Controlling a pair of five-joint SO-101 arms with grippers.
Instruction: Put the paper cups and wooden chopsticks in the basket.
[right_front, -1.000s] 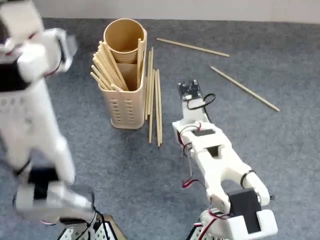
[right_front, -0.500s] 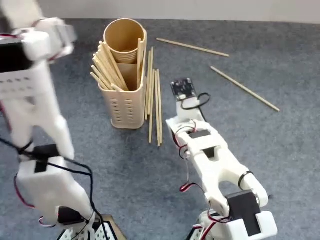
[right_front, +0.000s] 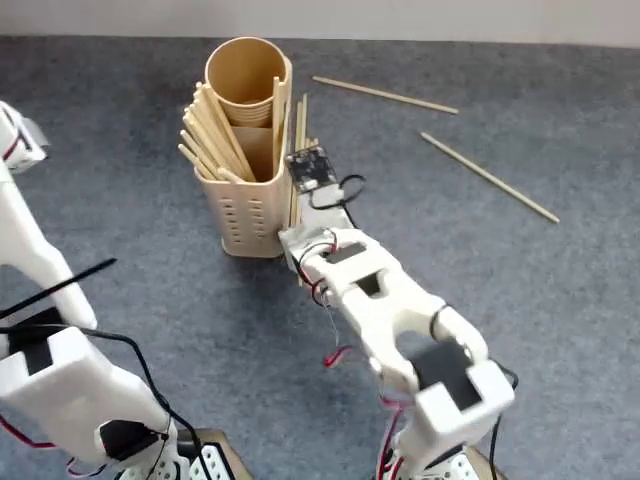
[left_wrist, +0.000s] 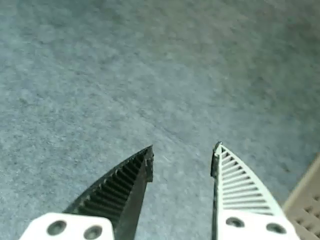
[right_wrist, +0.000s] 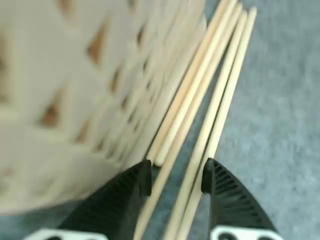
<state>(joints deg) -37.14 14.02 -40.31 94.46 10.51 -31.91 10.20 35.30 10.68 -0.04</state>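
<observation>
A beige perforated basket (right_front: 245, 205) stands upright on the grey carpet, holding a paper cup (right_front: 247, 75) and several wooden chopsticks (right_front: 213, 140). More chopsticks (right_wrist: 210, 95) lie on the carpet against the basket wall (right_wrist: 70, 95). My right gripper (right_wrist: 176, 175) is open just above them, with some of the sticks between its fingertips. In the high view the right arm's wrist board (right_front: 312, 170) covers this spot beside the basket. My left gripper (left_wrist: 182, 157) is open over bare carpet, with a basket corner (left_wrist: 305, 210) nearby.
Two loose chopsticks lie apart on the carpet, one behind the basket to the right (right_front: 385, 95) and one further right (right_front: 490, 178). The left arm (right_front: 25, 250) stands at the left edge of the high view.
The right arm has swung left from open carpet to the chopsticks beside the basket. The left arm has drawn back from near the basket toward the left edge.
</observation>
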